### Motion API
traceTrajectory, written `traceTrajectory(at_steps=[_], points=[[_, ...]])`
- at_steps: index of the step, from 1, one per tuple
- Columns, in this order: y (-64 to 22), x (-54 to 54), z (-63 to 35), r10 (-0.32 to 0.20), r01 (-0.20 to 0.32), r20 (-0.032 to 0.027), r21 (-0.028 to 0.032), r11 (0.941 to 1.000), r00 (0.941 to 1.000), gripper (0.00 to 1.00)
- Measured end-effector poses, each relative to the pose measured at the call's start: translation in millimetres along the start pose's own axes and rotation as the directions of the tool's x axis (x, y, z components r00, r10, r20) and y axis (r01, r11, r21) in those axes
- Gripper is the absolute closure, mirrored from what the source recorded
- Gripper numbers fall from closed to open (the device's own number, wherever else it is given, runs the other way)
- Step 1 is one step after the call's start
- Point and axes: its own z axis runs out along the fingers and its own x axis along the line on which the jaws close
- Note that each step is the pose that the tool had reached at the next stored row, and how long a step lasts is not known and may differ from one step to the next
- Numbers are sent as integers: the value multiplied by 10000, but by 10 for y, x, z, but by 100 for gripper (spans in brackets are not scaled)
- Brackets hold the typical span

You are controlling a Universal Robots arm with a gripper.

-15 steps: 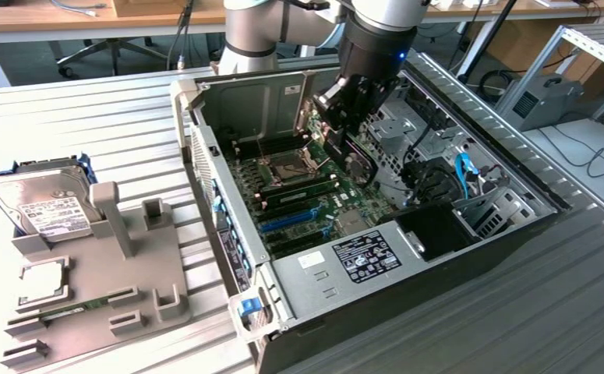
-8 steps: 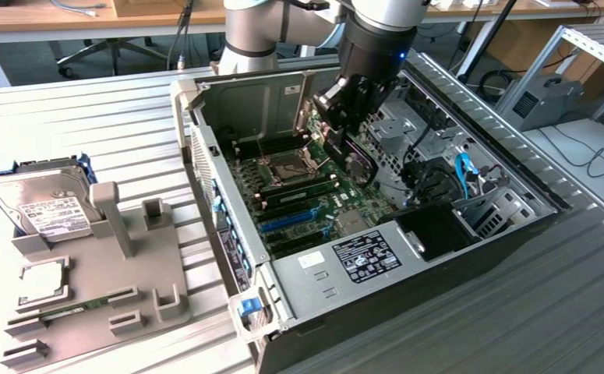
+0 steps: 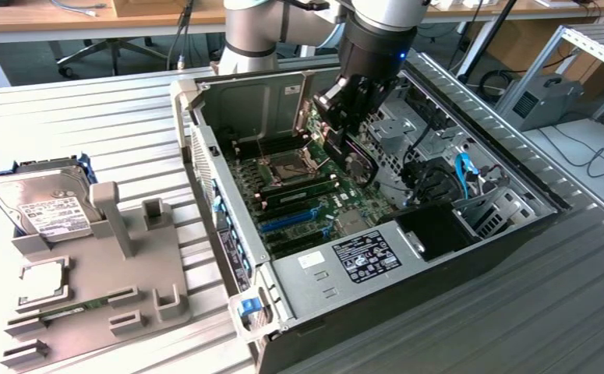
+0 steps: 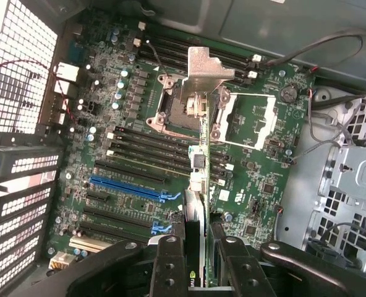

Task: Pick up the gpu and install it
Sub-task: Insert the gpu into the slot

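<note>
currently | arm (image 3: 385, 31) reaches steeply down into the open computer case (image 3: 535, 191) | gripper (image 3: 348, 105) clamped on the gpu (image 4: 195, 210), held edge-on above the motherboard (image 4: 121, 124) | wrist view: its silver bracket (image 4: 206, 68) over the cpu socket (image 4: 245, 117) | exterior view: hard drive (image 3: 42, 202) outside the case

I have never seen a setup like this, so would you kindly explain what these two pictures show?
One picture comes from a camera off to the side; the other from a camera on the robot's wrist. The machine is a robot arm reaching into an open computer case lying on a metal table. Its gripper is closed on the gpu, a thin card held edge-on above the motherboard. On the exterior view's left, a grey holder carries a hard drive and a green memory stick.
</note>
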Motion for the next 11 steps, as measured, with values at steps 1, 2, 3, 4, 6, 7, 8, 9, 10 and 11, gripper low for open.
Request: traceTrajectory(at_steps=[1,2,3,4,6,7,8,9,10,11], points=[[0,0,0,-10,10,0,-1,10000,10000,74],[0,0,0,-19,19,0,-1,10000,10000,74],[0,0,0,-31,31,-1,-1,10000,10000,74],[0,0,0,-41,41,-1,-1,10000,10000,74],[0,0,0,-66,66,-2,-2,10000,10000,74],[0,0,0,-81,81,-3,-2,10000,10000,74],[0,0,0,-91,91,-3,-2,10000,10000,74],[0,0,0,-102,102,-3,-2,9999,9999,74],[0,0,0,-113,113,-5,-2,9999,9999,74],[0,0,0,-124,124,-5,-2,9999,9999,74]])
